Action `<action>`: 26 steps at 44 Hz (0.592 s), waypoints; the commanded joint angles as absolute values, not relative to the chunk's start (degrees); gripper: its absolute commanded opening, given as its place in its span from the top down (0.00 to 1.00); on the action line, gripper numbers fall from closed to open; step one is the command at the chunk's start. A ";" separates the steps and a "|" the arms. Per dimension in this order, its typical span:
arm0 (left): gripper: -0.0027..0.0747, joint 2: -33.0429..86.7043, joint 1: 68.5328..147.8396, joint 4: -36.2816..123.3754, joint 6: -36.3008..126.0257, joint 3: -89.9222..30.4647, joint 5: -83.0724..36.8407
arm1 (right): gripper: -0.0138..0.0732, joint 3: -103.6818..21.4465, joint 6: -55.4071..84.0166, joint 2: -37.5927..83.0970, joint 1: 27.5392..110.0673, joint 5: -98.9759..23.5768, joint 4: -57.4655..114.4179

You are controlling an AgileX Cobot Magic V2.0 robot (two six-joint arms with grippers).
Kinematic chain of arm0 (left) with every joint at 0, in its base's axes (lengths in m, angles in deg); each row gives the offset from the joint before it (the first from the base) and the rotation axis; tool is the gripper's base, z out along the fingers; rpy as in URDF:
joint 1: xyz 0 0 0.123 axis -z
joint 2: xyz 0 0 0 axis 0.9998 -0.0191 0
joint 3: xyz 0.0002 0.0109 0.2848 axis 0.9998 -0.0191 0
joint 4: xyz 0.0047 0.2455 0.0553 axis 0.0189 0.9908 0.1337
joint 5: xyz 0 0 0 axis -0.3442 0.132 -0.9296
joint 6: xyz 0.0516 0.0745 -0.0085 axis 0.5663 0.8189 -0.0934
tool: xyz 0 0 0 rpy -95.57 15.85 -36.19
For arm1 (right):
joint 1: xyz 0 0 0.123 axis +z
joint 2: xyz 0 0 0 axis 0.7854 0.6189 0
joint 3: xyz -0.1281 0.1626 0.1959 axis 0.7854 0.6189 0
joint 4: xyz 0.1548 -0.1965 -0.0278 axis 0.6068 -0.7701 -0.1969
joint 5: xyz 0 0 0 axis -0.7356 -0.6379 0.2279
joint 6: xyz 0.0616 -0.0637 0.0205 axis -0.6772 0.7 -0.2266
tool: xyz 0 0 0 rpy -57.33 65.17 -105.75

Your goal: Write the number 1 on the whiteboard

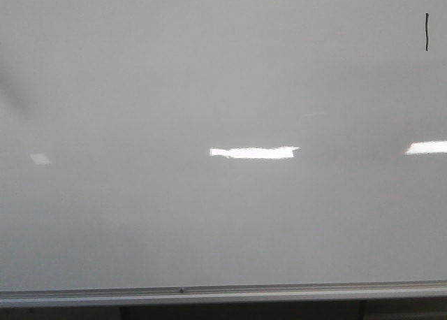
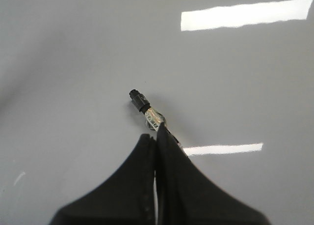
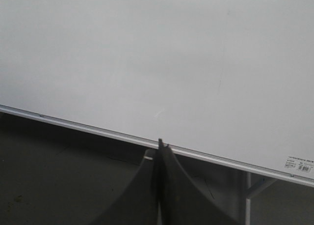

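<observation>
Stroke, thin black vertical marker line (image 1: 427,32), sits at far upper right of glossy light-grey whiteboard (image 1: 209,215), while left gripper (image 2: 156,136) fingers pinch black-tipped marker (image 2: 147,112) aimed at bare board, right gripper (image 3: 160,145) fingers closed, empty.

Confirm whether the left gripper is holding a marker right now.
Yes: in the left wrist view the left gripper is closed on a marker whose dark tip sticks out over the whiteboard.
</observation>
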State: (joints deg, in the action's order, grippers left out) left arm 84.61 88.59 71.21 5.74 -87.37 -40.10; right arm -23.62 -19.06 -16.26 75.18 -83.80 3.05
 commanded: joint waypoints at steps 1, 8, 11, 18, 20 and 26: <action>0.99 85.71 88.61 70.70 5.48 -88.72 -44.88 | 0.92 -24.72 -18.83 -15.71 74.90 -80.30 1.67; 0.99 85.71 88.61 70.70 5.48 -88.72 -44.88 | 0.92 -20.11 -18.49 -19.11 70.06 -74.71 1.27; 0.99 85.71 88.61 70.70 5.48 -88.72 -44.88 | 0.91 -14.01 -13.67 -22.47 65.70 -64.21 3.31; 0.99 85.71 88.61 70.70 5.48 -88.72 -44.88 | 0.91 -1.68 -8.85 -28.57 58.99 -46.37 4.63; 0.99 85.71 88.61 70.70 5.48 -88.72 -44.88 | 0.92 1.11 -8.91 -30.33 57.46 -43.16 5.05; 0.99 85.71 88.61 70.70 5.48 -88.72 -44.88 | 0.92 9.03 -8.91 -34.12 53.80 -35.38 5.88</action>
State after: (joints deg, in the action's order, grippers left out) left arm 84.61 88.59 71.21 5.74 -87.37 -40.21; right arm 6.54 -9.71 -33.08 55.69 -45.56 5.66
